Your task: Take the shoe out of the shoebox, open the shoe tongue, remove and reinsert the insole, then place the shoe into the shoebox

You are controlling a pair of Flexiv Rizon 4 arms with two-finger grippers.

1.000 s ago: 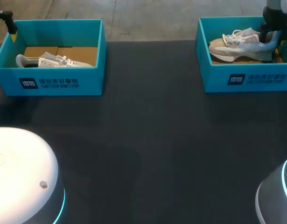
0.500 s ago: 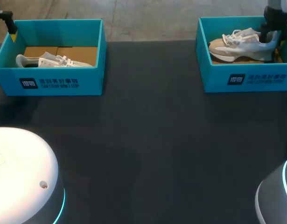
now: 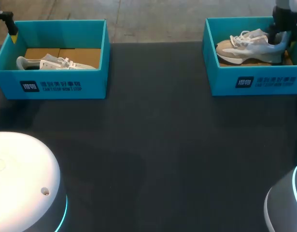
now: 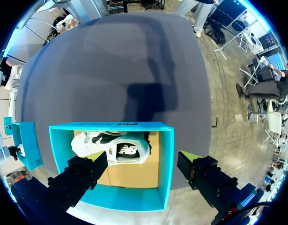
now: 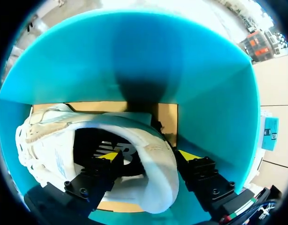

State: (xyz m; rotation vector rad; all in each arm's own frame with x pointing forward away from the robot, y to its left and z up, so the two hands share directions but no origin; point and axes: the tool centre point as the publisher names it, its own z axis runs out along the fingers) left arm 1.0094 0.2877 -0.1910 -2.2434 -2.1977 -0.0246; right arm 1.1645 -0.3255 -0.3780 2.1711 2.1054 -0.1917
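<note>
My right end effector (image 5: 148, 157) is open inside the teal cardboard shoebox (image 3: 254, 82) at the far right of the black worktop (image 3: 158, 145), astride the heel wall of the grey-and-beige lace-up sneaker (image 3: 247, 46) lying there. The sneaker's long axis runs along the box, toe towards the worktop's middle, so I judge the lift falls to this arm; my left end effector (image 4: 143, 164) hangs open, well apart

Head camera, high and behind, looks down the counter (image 3: 153, 145) to the left shoebox (image 3: 90, 84) and right shoebox (image 3: 274, 83) at its far edge. Left wrist camera hangs well above the left one, staring straight in. Right wrist camera sits inside the right one, tight on the shoe (image 5: 155, 159).
</note>
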